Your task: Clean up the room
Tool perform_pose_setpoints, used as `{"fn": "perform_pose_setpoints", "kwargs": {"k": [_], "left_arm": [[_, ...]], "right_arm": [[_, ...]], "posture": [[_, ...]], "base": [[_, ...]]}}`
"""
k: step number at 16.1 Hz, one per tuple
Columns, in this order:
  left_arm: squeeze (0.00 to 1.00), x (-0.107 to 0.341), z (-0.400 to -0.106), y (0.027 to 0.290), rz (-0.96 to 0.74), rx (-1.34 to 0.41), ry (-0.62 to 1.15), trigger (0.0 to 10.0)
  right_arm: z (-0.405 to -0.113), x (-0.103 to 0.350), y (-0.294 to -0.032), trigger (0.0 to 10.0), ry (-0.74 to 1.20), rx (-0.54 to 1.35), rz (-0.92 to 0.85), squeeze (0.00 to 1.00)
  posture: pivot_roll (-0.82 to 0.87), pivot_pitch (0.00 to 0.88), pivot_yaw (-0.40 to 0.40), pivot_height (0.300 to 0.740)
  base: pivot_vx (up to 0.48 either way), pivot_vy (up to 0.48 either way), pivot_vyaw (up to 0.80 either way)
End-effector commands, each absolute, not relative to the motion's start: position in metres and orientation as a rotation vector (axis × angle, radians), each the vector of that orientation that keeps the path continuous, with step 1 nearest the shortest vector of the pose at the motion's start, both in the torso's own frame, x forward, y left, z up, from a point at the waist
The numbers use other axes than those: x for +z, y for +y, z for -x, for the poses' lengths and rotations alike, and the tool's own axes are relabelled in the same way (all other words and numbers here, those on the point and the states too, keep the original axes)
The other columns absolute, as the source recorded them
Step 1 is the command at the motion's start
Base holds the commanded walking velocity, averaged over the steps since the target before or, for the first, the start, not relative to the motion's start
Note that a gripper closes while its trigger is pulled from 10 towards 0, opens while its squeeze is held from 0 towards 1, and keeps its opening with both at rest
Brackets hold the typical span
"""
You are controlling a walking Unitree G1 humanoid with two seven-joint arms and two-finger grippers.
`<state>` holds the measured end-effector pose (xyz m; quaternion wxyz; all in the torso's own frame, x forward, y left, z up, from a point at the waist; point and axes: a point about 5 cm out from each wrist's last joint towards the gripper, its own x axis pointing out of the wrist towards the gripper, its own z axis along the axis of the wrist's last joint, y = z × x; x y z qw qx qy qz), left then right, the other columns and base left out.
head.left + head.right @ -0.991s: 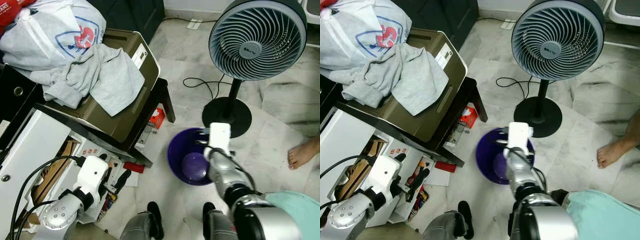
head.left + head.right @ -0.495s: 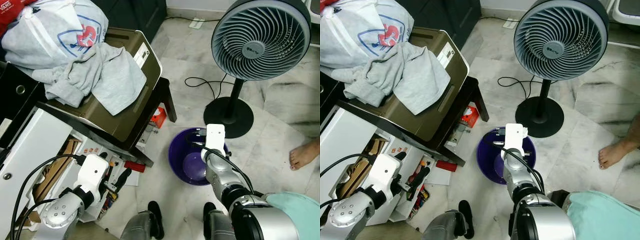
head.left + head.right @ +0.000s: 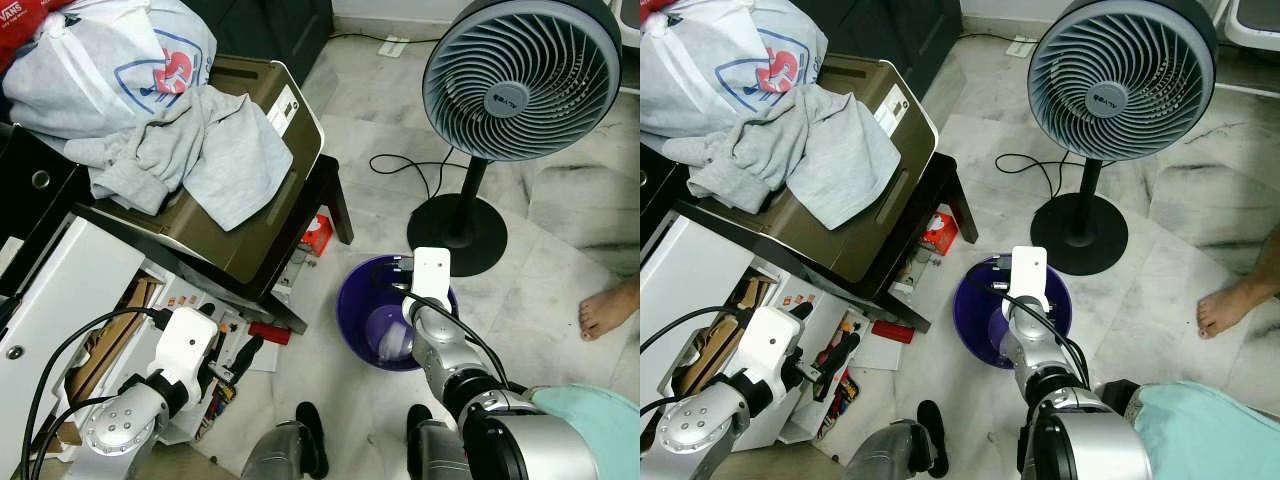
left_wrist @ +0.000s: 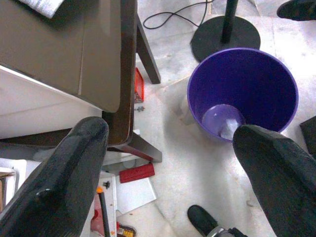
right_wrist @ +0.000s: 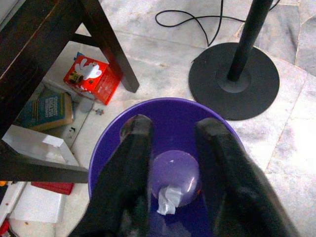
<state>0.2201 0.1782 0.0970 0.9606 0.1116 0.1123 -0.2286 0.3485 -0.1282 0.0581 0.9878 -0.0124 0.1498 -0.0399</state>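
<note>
The two head views look steeply down from above the robot onto a pale marble floor [image 3: 560, 290], facing forward, far enough back to take in a round purple plastic bin [image 3: 358, 310] and a grey standing fan [image 3: 1123, 80]; the right eye sits slightly to the side, so the same scene shifts leftward. The left wrist view looks down from higher up and to one side at that bin [image 4: 256, 89]. The right wrist view hangs close above it [image 5: 108, 148], looking straight in. All four views share the bin and the fan's black round base [image 5: 237, 84].
</note>
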Motion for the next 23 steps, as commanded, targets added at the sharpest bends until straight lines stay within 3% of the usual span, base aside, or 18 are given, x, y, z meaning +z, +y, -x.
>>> {"fn": "perform_pose_setpoints", "kwargs": {"k": [1, 6, 16, 23], "left_arm": [[0.00, 0.091, -0.216, 0.186, -0.237, -0.440, 0.268, 10.0], [0.00, 0.090, -0.226, 0.181, -0.228, -0.430, 0.243, 10.0], [0.00, 0.094, -0.254, 0.169, -0.187, -0.310, 0.111, 10.0], [0.00, 0.097, -0.261, 0.194, -0.140, -0.125, 0.071, 10.0]], "right_arm": [[-0.345, 0.053, -0.121, 10.0, 0.324, -0.065, 0.015, 1.00], [-0.349, 0.059, -0.126, 10.0, 0.290, -0.069, -0.001, 1.00], [-0.339, 0.071, -0.159, 10.0, 0.143, -0.052, 0.038, 1.00], [-0.316, 0.091, -0.166, 10.0, 0.079, -0.035, 0.075, 1.00]], "posture": [[0.10, 0.359, 0.239, 0.740], [0.06, 0.319, 0.207, 0.740], [-0.10, 0.143, 0.079, 0.740], [-0.12, 0.051, 0.046, 0.740]], "base": [[0.000, 0.000, 0.00], [0.000, 0.000, 0.00], [0.000, 0.000, 0.00], [0.000, 0.000, 0.00]]}}
